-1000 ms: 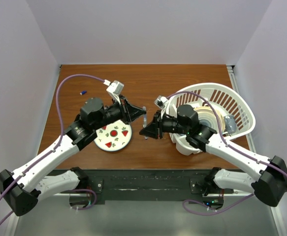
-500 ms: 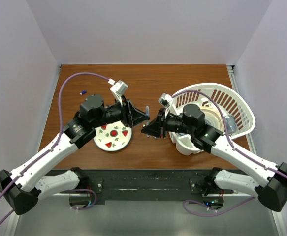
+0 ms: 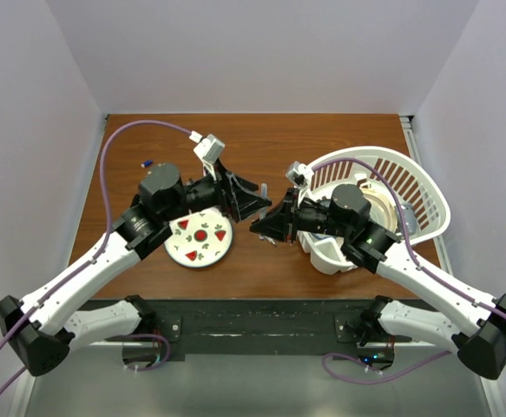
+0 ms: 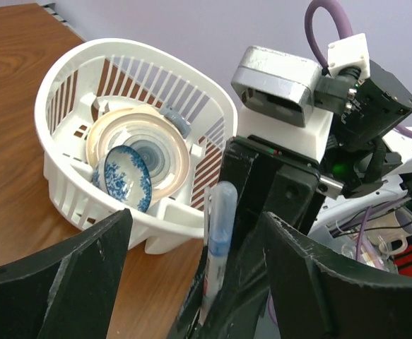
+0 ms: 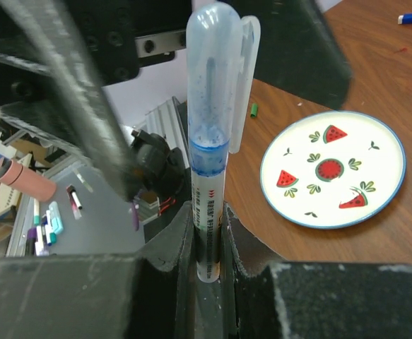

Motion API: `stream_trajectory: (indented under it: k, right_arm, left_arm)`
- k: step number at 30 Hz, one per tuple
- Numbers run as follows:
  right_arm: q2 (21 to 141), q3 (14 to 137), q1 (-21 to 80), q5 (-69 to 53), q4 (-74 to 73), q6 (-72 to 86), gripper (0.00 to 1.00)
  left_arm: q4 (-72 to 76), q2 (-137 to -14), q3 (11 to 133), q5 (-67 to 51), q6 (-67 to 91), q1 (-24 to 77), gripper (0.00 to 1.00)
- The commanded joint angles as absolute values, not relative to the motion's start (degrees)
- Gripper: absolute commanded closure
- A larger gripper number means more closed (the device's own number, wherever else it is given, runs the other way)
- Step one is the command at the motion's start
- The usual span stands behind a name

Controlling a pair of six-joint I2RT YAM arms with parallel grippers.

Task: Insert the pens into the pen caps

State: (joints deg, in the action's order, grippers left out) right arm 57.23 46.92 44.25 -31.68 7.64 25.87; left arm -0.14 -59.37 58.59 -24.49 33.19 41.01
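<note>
A brown wooden table (image 3: 261, 143) sits boxed in by pale lilac walls: a back wall (image 3: 261, 52) beyond it, a left wall (image 3: 27, 174) and a right wall (image 3: 487, 130) at its sides. Soft, even light falls on it, and a black bar (image 3: 261, 323) lines the table's near edge.

White plate (image 3: 207, 258), blue pen cap (image 3: 148, 162) apart

Setting: robotics lab test cell. Evidence: plain pale walls (image 3: 261, 52) boxing in my wooden surface (image 3: 253, 143); my arms (image 3: 88, 278) bolted to a black base rail (image 3: 261, 323); purple cables (image 3: 103, 182) trailing; markers (image 5: 46, 219) cluttered beyond the surface edge.
</note>
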Motion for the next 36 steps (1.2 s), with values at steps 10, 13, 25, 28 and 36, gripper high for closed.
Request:
stream_trajectory:
  k: [10, 13, 25, 28, 36]
  right_arm:
    - [56.5, 47.4, 44.3, -34.7, 12.3, 27.3, 1.00]
    - [56.4, 47.3, 44.3, -34.7, 12.5, 27.6, 1.00]
    - [56.9, 47.2, 44.4, -34.7, 12.9, 28.7, 1.00]
    - [57.3, 47.2, 44.5, -34.7, 13.1, 29.0, 1.00]
    - [58.1, 47.3, 44.6, -35.1, 13.4, 29.4, 1.00]
  left_arm:
    - [11.9, -64.9, 65.0, -30.1, 33.4, 40.8, 0.39]
    - [12.6, -65.7, 65.1, -31.0, 34.3, 40.5, 0.46]
    - [14.4, -67.4, 65.0, -34.5, 35.7, 40.1, 0.57]
    - [14.4, -67.5, 65.2, -34.5, 35.9, 40.0, 0.58]
    - [14.8, -67.7, 65.9, -34.5, 36.6, 39.5, 0.63]
